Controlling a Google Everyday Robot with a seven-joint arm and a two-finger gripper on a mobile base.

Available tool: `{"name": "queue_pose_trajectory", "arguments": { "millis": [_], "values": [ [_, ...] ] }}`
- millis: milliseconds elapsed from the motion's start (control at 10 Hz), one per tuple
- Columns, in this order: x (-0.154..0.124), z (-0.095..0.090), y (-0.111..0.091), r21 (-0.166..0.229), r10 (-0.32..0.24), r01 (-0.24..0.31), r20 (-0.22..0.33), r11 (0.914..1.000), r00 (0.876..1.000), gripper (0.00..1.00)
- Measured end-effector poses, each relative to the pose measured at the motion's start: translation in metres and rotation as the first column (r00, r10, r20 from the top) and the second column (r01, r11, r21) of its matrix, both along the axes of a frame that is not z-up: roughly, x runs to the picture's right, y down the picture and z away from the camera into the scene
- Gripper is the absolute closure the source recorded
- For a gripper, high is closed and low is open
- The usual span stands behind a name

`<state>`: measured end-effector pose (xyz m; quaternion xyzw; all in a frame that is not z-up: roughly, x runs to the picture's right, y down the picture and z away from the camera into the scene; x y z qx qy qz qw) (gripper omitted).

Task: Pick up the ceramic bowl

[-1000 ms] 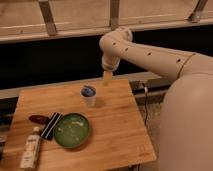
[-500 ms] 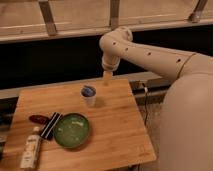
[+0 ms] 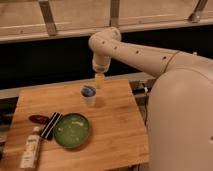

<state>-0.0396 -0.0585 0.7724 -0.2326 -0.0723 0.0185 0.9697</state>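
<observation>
The ceramic bowl [image 3: 72, 130] is a wide, shallow green bowl with a darker rim. It sits on the wooden table [image 3: 115, 130], front left of centre. My gripper [image 3: 100, 82] hangs from the white arm over the table's back edge, well above and behind the bowl. It is just right of and behind a small white cup with a blue top [image 3: 89, 95]. It holds nothing that I can see.
A dark flat pouch [image 3: 50, 125] and a red item [image 3: 38, 119] lie left of the bowl. A white bottle [image 3: 31, 148] lies at the front left. My white robot body [image 3: 182, 120] fills the right side. A dark wall with a railing runs behind the table.
</observation>
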Motion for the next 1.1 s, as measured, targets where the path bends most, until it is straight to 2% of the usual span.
{"name": "queue_pose_trajectory", "arguments": {
  "millis": [200, 300, 400, 500, 600, 700, 800, 1100],
  "values": [
    [-0.001, -0.013, 0.03, -0.024, 0.009, -0.01, -0.036, 0.9997, 0.999, 0.2],
    [0.01, -0.016, 0.038, -0.033, 0.034, -0.036, -0.059, 0.9988, 0.998, 0.2],
    [0.027, -0.017, 0.048, -0.055, 0.088, -0.093, -0.087, 0.9941, 0.992, 0.2],
    [0.053, -0.019, 0.061, -0.088, 0.176, -0.189, -0.133, 0.9781, 0.975, 0.2],
    [0.07, -0.02, 0.073, -0.113, 0.233, -0.254, -0.172, 0.9605, 0.957, 0.2],
    [0.095, -0.024, 0.091, -0.141, 0.305, -0.342, -0.231, 0.9293, 0.924, 0.2],
    [0.103, -0.027, 0.099, -0.153, 0.332, -0.377, -0.256, 0.9134, 0.908, 0.2],
    [0.101, -0.028, 0.099, -0.156, 0.332, -0.377, -0.254, 0.9129, 0.908, 0.2]
  ]
}}
